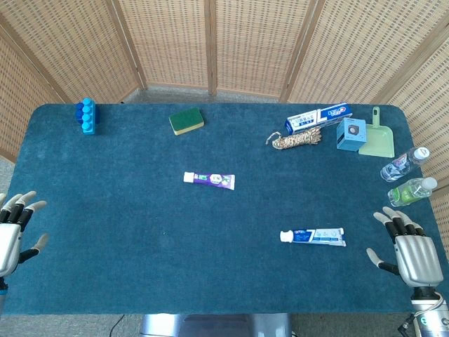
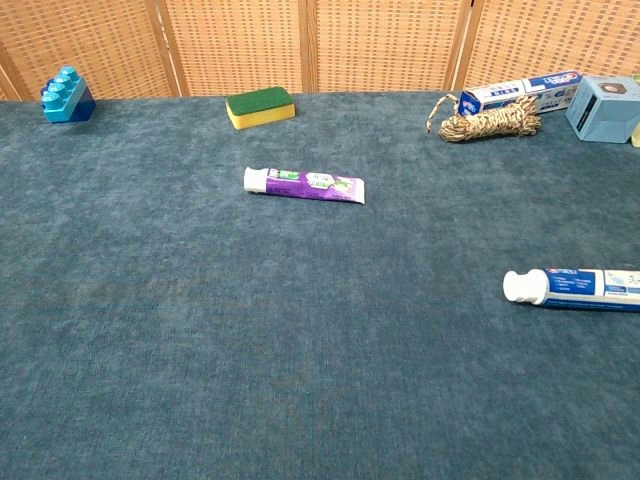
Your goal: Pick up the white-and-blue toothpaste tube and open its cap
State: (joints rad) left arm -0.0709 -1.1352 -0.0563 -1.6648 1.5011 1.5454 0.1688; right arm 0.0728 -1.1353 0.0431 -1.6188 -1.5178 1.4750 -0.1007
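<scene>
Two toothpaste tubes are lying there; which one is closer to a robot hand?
The white-and-blue toothpaste tube, lying near the right hand. The purple tube sits mid-table, far from both hands.

Both hands hover well above the table top at the near edge of the table (image 1: 210,281), well apart. The left hand (image 1: 14,228) is at its left edge, fingers spread, holding nothing. The right hand (image 1: 410,249) is at its right edge, back up, fingers spread and empty.
</scene>
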